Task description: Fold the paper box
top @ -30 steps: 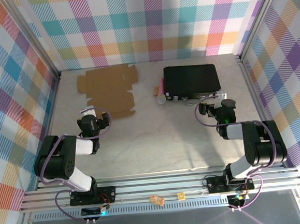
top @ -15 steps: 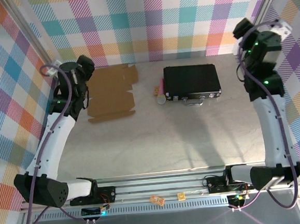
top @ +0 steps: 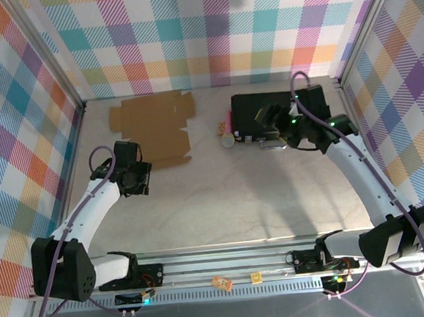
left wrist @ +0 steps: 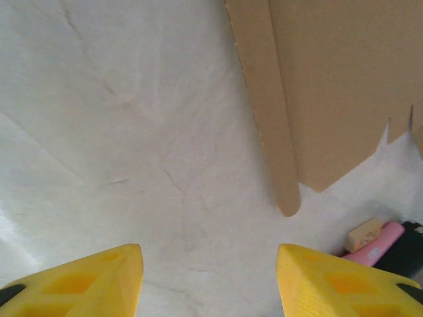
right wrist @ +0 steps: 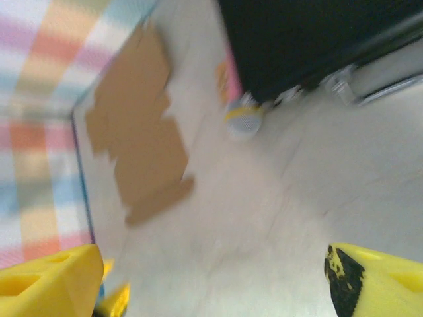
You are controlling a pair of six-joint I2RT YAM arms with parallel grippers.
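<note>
The paper box (top: 155,130) is a flat brown die-cut cardboard sheet lying unfolded at the back left of the table. My left gripper (top: 134,175) hangs low just off the sheet's near left corner, apart from it. In the left wrist view its jaws (left wrist: 208,284) are open over bare table, with the sheet's edge and a rounded tab (left wrist: 330,86) ahead to the right. My right gripper (top: 266,119) hovers over the black case's near edge. It is open with nothing held (right wrist: 211,284), and the sheet (right wrist: 139,145) shows blurred far ahead.
A black rectangular case (top: 270,110) lies at the back right. A pink cylinder with a white cap (top: 229,131) and a small tan block (top: 221,129) lie between case and sheet. Checked walls close the left, back and right sides.
Half a second ago both arms were raised toward the back corners. Now the left gripper has dropped beside the sheet's near left corner and the right has swung left over the case.
</note>
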